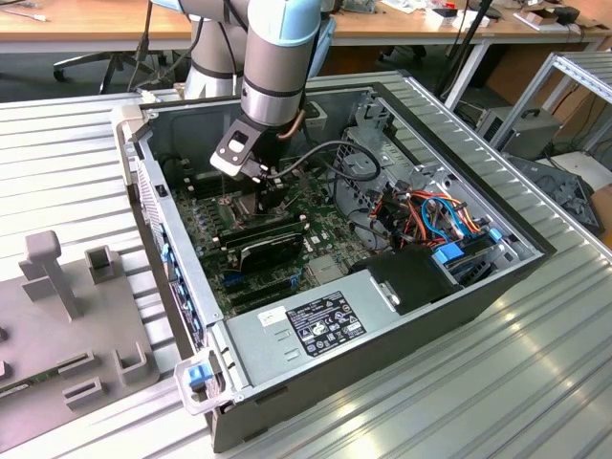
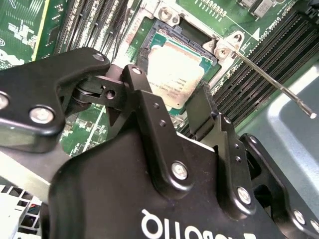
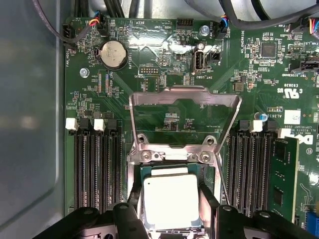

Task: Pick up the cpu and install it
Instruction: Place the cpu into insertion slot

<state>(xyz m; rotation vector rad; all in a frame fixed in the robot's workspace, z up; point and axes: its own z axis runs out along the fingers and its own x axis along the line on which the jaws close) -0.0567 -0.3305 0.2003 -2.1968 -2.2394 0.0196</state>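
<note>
Black gripper body nearest the lens in the second wrist view, two dark fingers reaching down either side of the small flat square cpu with its dull silver-grey metal top. Cpu lying flat within the square socket on the green motherboard, between the two fingers, jaws spread about as wide as the chip. Hard to tell whether the pads press the chip's edges or stand just clear; grip or release not to be settled. Lower edge of the cpu visible between the gripper's fingers in both wrist views. Thin metal retention lever slanting away from the socket corner, past rows of black memory slots.

Same cpu in the first wrist view, seated in the socket with finger tips flanking it. Hinged silver metal load frame swung up and open on the far side of the socket. Round coin battery farther off on the board.

Open black computer case on a ribbed metal table in the exterior view, grey-and-blue robot arm dipping into it. Gripper low over the board there, the chip itself too small and covered to pick out. Grey moulded fixture tray at the exterior view's left, cut off by the edge.
</note>
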